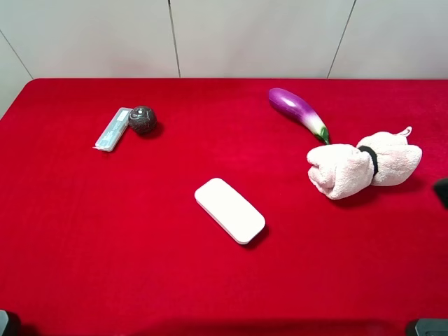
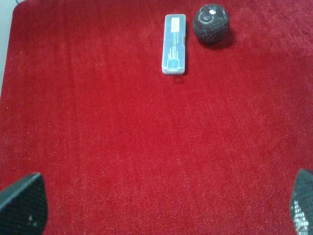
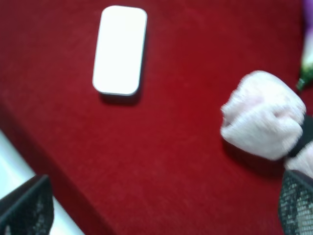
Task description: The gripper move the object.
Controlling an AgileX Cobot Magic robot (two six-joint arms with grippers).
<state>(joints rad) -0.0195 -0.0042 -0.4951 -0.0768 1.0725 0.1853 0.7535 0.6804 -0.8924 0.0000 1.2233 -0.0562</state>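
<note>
the ball [image 1: 142, 119] sits far left on the red table [image 1: 105, 245], touching a small clear case [image 1: 113, 129]. it is round, so a bad pinch could make it roll off or bump the case. the left gripper [image 2: 156, 208] has its jaws wide apart, holding nothing. the right gripper [image 3: 161, 210] too. one ball, one clear case, one white case [image 1: 229, 210], one eggplant [image 1: 297, 112], one pink towel roll [image 1: 364, 168].

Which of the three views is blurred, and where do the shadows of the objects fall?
Right wrist view: blurred; the rolled pink towel and white case have soft edges. Left wrist view: sharp, the dark ball shows a small glare spot. Exterior high view: even light, short shadows on each object's near right side.
</note>
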